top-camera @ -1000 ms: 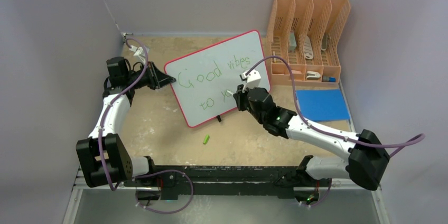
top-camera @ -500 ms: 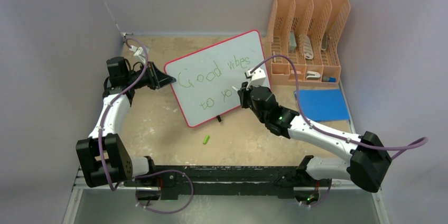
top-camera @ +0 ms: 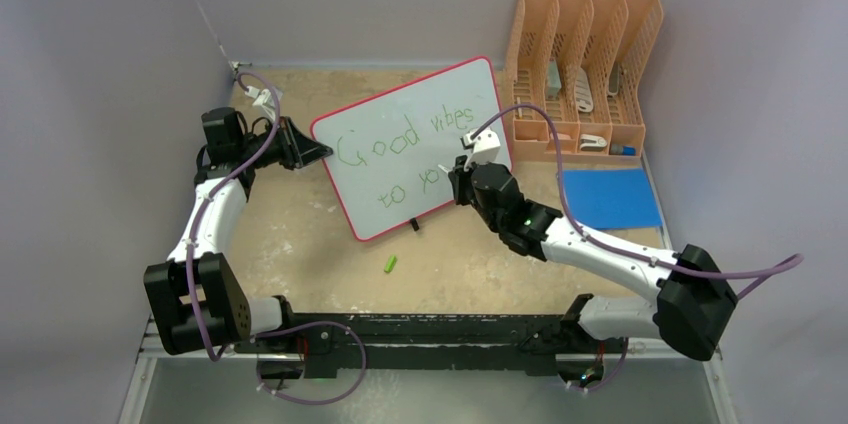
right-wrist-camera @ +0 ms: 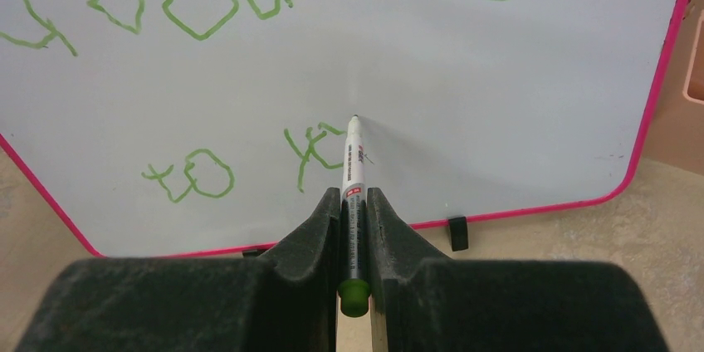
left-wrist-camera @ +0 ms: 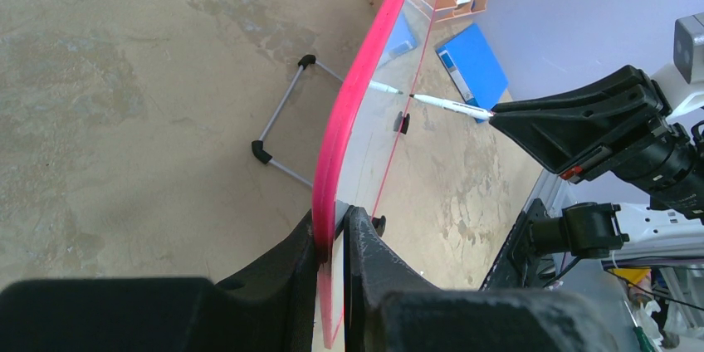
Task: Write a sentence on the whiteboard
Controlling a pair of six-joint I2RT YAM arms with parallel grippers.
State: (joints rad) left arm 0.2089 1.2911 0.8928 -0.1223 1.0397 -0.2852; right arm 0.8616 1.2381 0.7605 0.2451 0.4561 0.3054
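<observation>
Clamped tight in right gripper [right-wrist-camera: 354, 198]: marker [right-wrist-camera: 353, 157], long axis pointing into whiteboard [right-wrist-camera: 515, 78], tip at or barely off its face, just right of the last letters of the sentence [top-camera: 398, 144]. Pinched shut in left gripper [left-wrist-camera: 334, 223]: whiteboard's left rim, board upright.

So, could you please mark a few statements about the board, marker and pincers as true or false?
The left pincer clamps the whiteboard's edge. True.
The right pincer is open and empty. False: it is shut on a marker.
The writing is green. True.
The small green piece lies on the whiteboard. False: it lies on the table, nearer the arms.
</observation>
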